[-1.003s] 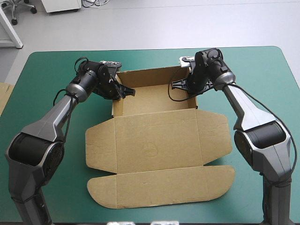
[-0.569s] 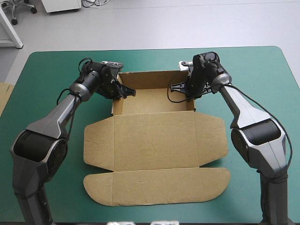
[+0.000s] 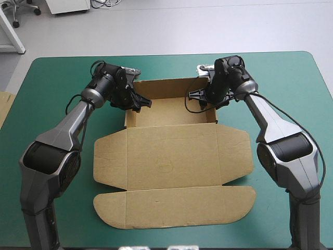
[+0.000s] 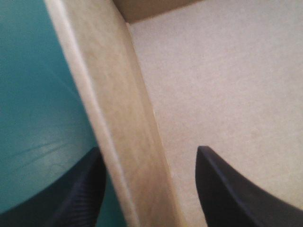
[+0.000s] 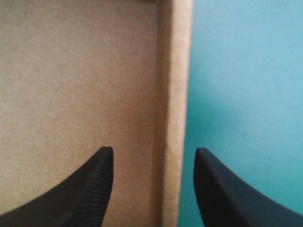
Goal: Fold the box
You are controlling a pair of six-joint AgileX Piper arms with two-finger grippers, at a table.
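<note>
Box (image 3: 171, 156): brown cut board, part-folded. Its far end is a shallow open tray (image 3: 171, 112) w/ back + side walls raised. The rest lies flat: wide lid panel w/ a rounded flap each side, then a long front flap (image 3: 177, 205) at the box's near end. Board looks clean, creases crisp, faint oval mark mid-lid. Long axis of the whole sheet runs far-to-near, and the tray's side walls run the same way.

Key relation: each side wall stands btwn a pair of jaws. L gripper (image 3: 134, 101) is at the box's far-left part, jaws released & astride the L wall (image 4: 120, 118). One black finger is outside the box over the cover, the other inside over the tray floor. The wall runs straight ahead along the jaws, not across them. R gripper (image 3: 208, 98) mirrors this at the R wall (image 5: 173, 94): jaws apart, one finger in, one out. Neither pair pinches; can't tell if a pad brushes the board. Each arm is nearer its own wall, and the box's flat lid end is well apart from both.

Judgement: step in hand is prob. seating the side walls. Next move would call for closing across the wall's thickness or sliding along it. Risk: a wall splays outward if nipped off-square.

Table (image 3: 52, 78), teal-green cover, shows all round the box, which sits approx. mid-table w/ the tray end toward the far edge. An edge of more board (image 3: 4, 109) shows well left of the box.
</note>
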